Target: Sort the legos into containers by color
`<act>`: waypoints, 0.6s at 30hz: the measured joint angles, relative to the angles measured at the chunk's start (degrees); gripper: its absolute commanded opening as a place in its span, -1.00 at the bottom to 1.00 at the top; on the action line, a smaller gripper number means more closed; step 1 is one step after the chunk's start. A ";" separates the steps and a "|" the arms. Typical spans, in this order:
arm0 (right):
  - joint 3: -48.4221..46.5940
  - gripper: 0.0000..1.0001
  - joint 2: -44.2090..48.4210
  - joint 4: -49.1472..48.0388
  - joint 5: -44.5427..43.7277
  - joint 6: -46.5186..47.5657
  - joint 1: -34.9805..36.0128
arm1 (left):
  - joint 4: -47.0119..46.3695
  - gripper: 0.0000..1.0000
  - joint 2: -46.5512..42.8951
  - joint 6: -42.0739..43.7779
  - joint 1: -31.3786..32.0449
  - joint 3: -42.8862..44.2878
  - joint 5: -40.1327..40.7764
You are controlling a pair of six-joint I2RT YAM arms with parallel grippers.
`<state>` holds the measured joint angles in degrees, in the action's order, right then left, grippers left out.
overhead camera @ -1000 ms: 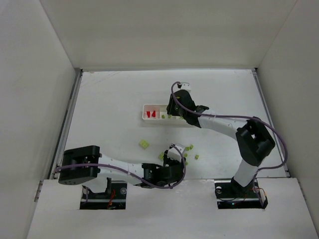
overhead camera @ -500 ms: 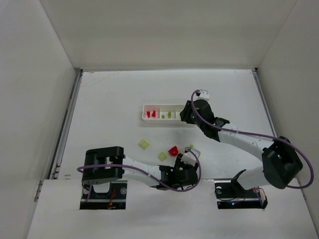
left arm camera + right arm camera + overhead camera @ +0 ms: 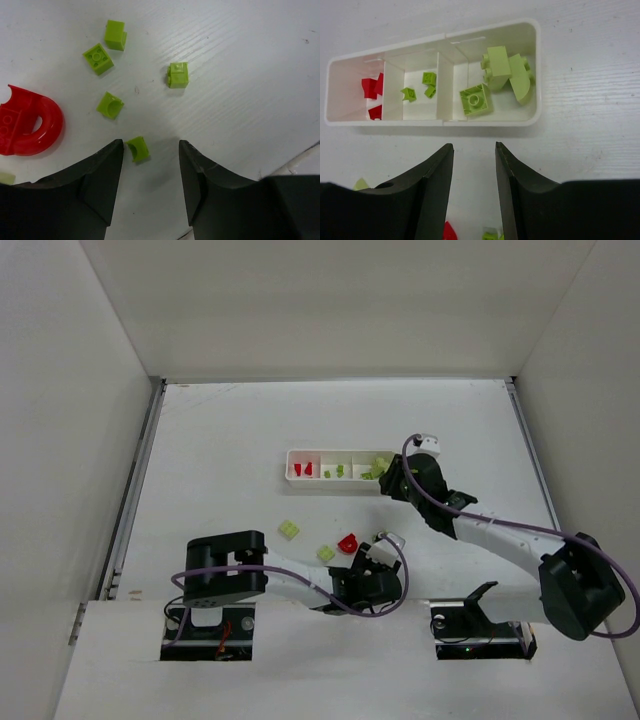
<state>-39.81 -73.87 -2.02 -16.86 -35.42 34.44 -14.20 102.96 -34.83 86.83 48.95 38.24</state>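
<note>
Legos [image 3: 137, 149] up close: small green ones lie loose on the bench [image 3: 250, 75], one sitting between the left jaws, which stand partly open, gripping nothing. A red arch [image 3: 15, 130] lies nearby. Farther out, the right jaws hang parted and empty just short of the tray [image 3: 535, 65]: reds [image 3: 372, 87] in one end compartment, greens [image 3: 477, 100] in the rest.

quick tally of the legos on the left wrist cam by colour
green legos: 5
red lego: 1
pale sliver at the left edge: 1, too cut off to name
total: 6 legos, plus the sliver
</note>
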 measured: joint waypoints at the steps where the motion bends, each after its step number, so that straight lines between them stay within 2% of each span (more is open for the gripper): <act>1: 0.48 -0.10 0.44 -0.07 0.00 0.04 -0.17 | -0.13 -0.10 0.13 0.39 -0.28 0.20 0.15; 5: 2.93 -0.10 2.91 -0.31 0.11 0.04 -0.68 | -0.13 -0.14 0.15 1.33 -1.18 0.28 0.33; 10: 7.82 -0.13 6.84 -0.66 0.11 -0.68 -0.76 | -0.46 -0.54 0.55 1.95 -1.42 0.28 0.74; 13: 10.01 -0.28 9.49 -0.48 -0.37 -1.66 -1.33 | -0.90 -0.68 0.81 2.43 -1.18 0.44 0.87; 16: 10.86 -0.46 12.15 0.90 -2.19 -2.86 -1.86 | -0.83 -0.71 0.66 2.78 -0.72 0.42 0.83; 18: 10.86 -0.50 13.25 2.12 -3.89 -3.93 -1.68 | -0.55 -0.71 -0.85 3.04 -0.70 -0.28 0.61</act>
<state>-28.95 -60.62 0.10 -20.75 -39.35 32.75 -14.74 102.10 -31.79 86.13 48.66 38.85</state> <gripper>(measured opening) 0.268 0.158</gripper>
